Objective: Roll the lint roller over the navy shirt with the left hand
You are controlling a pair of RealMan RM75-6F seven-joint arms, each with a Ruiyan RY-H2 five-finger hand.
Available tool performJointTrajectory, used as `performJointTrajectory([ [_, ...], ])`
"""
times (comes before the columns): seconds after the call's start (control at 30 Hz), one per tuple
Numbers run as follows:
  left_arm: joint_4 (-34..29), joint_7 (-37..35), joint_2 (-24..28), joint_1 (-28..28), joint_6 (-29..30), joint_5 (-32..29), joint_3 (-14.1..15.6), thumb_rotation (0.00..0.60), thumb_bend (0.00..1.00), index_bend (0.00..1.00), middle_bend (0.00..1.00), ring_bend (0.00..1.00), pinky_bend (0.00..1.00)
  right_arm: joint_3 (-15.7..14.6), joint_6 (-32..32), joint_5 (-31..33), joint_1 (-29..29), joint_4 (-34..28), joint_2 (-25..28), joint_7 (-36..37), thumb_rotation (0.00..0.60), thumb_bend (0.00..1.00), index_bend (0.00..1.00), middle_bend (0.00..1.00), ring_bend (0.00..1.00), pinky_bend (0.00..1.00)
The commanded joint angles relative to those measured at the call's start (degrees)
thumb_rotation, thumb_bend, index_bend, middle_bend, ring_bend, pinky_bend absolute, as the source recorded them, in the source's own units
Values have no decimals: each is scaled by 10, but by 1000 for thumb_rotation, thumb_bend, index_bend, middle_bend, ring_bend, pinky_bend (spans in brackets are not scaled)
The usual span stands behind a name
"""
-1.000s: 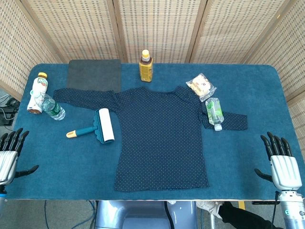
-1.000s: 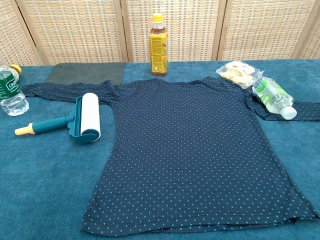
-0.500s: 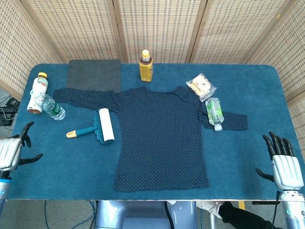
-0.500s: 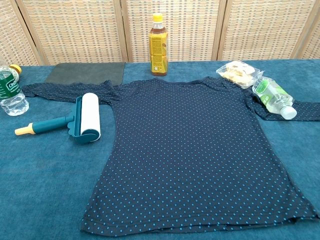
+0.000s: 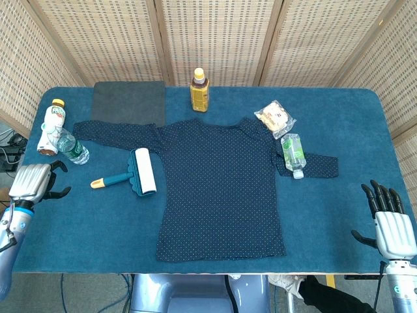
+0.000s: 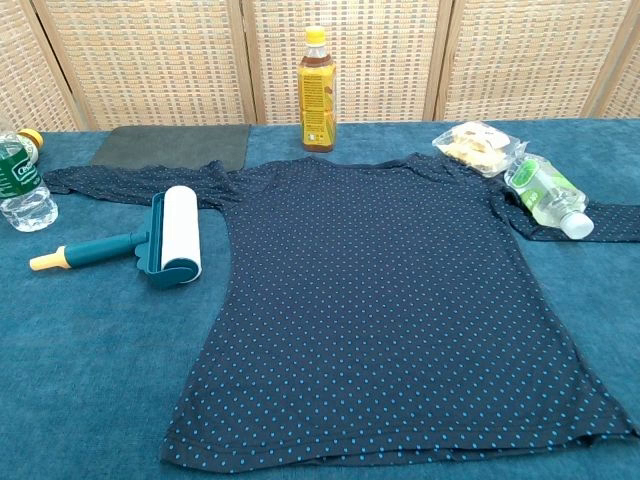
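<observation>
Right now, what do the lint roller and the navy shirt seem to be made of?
The lint roller looks like hard teal plastic with a smooth, moulded frame and handle, a pale tip, and a white drum, probably sticky paper. The navy shirt seems a soft, thin, matte fabric printed with small blue dots; it lies flat with slight wrinkles.

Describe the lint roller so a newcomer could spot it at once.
Start at the navy shirt spread mid-table. Just off its edge below the sleeve near the left hand lies the lint roller. Only it has a white drum, teal frame and yellow-tipped handle.
</observation>
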Motion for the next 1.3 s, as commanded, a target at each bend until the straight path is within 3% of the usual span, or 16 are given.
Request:
performJointTrajectory([
  [0.03, 26, 22, -14, -25, -32, -36, -3, 600, 308, 411, 874, 709, 726, 0, 0, 0, 0, 1, 0, 0, 600, 155, 0, 0, 0, 0],
  [0.47, 137, 84, -111, -93, -94, -128, 18, 600, 321, 420, 875, 710, 726, -1, -10, 5, 3, 9, -3, 5, 600, 155, 0, 0, 0, 0],
  [1.3, 190, 111, -190, -145, -97, -157, 29, 600, 321, 430, 875, 710, 726, -2, -18, 6, 6, 14, -4, 20, 600, 154, 0, 0, 0, 0],
])
